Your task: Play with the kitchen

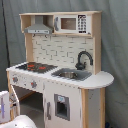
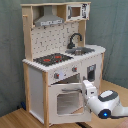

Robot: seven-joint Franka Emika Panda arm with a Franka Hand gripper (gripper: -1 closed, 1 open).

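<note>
- Second exterior view: the kitchen [image 2: 55, 60] is filling the left and centre of the frame, standing on a wood floor [image 2: 15, 120].
- Its oven door [image 2: 67, 100] is hanging ajar at lower centre.
- At lower right, the gripper [image 2: 85, 89] is reaching to the door's upper right edge; I cannot tell if it is grasping.
- First exterior view: the faucet [image 1: 84, 59] is curving over the sink [image 1: 70, 74], right of centre.

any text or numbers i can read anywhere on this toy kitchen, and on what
None can be read.
Microwave keypad on the kitchen: pale panel with dark button marks, too blurred to read in both exterior views.
Knobs under the hob: any markings too small to tell.
Robot arm's white wrist: a blue light, no legible label.
</note>
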